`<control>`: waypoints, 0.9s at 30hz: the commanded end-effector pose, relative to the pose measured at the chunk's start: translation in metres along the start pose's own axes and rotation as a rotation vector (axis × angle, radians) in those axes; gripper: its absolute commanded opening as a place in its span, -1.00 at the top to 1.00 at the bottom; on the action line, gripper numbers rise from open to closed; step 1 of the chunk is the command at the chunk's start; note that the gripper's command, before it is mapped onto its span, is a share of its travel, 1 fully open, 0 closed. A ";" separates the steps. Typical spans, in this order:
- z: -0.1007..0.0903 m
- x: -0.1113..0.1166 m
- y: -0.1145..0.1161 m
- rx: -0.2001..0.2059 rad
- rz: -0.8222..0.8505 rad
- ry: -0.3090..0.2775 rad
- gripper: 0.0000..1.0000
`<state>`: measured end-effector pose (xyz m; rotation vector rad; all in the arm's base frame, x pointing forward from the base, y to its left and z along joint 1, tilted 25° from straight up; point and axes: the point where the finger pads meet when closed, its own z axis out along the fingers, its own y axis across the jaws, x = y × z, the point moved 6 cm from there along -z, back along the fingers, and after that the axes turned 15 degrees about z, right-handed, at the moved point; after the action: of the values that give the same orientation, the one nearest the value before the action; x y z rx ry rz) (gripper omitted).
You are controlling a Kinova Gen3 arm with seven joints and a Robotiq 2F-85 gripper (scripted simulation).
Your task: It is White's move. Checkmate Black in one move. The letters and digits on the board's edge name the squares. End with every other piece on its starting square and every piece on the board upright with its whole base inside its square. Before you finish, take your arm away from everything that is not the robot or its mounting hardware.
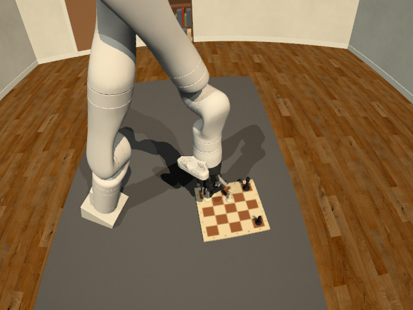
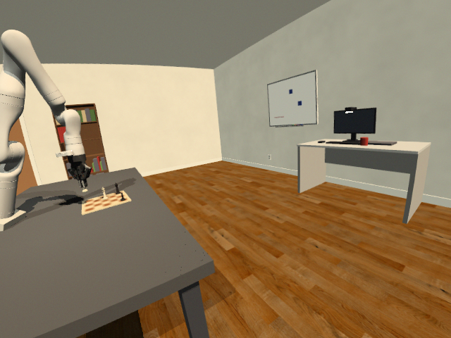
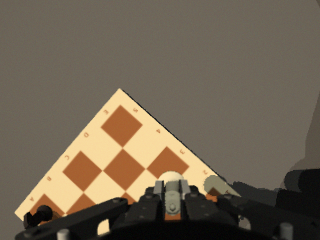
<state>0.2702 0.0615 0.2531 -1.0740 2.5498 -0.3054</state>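
Note:
A small chessboard (image 1: 233,236) (image 2: 95,210) (image 3: 120,107) lies on the grey table. My gripper (image 1: 207,192) (image 2: 83,184) (image 3: 171,192) hangs over the board's corner nearest the arm's base. It is shut on a white piece (image 1: 207,199) (image 2: 84,189) (image 3: 171,177) and holds it a little above the board. A white king (image 1: 228,195) (image 2: 103,192) stands upright close beside it. One black piece (image 1: 246,184) (image 2: 116,188) stands at the far corner. Another black piece (image 1: 257,220) (image 2: 122,196) stands on the right edge. The wrist view shows a black piece (image 3: 38,216) at the lower left.
The arm's base (image 1: 103,208) stands on the grey table (image 1: 160,267) left of the board. Across the room stand a white desk (image 2: 363,153) with a monitor, and a bookshelf (image 2: 89,138) behind the arm.

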 end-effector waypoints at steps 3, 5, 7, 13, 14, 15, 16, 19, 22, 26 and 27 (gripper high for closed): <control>-0.008 -0.002 -0.001 0.009 -0.002 -0.007 1.00; -0.011 -0.002 -0.001 0.009 -0.002 -0.007 1.00; -0.013 -0.002 -0.001 0.009 -0.002 -0.007 1.00; -0.019 -0.002 -0.001 0.009 -0.002 -0.007 1.00; -0.019 -0.002 -0.001 0.009 -0.002 -0.007 1.00; -0.020 -0.002 -0.001 0.009 -0.002 -0.007 1.00; -0.021 -0.001 -0.001 0.009 -0.002 -0.007 1.00; -0.023 -0.001 -0.001 0.009 -0.002 -0.007 1.00; -0.025 -0.001 -0.001 0.009 -0.002 -0.007 1.00; -0.027 -0.001 -0.001 0.009 -0.002 -0.007 1.00; -0.027 -0.001 -0.001 0.009 -0.002 -0.007 1.00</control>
<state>0.2608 0.0629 0.2770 -1.0720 2.5445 -0.3096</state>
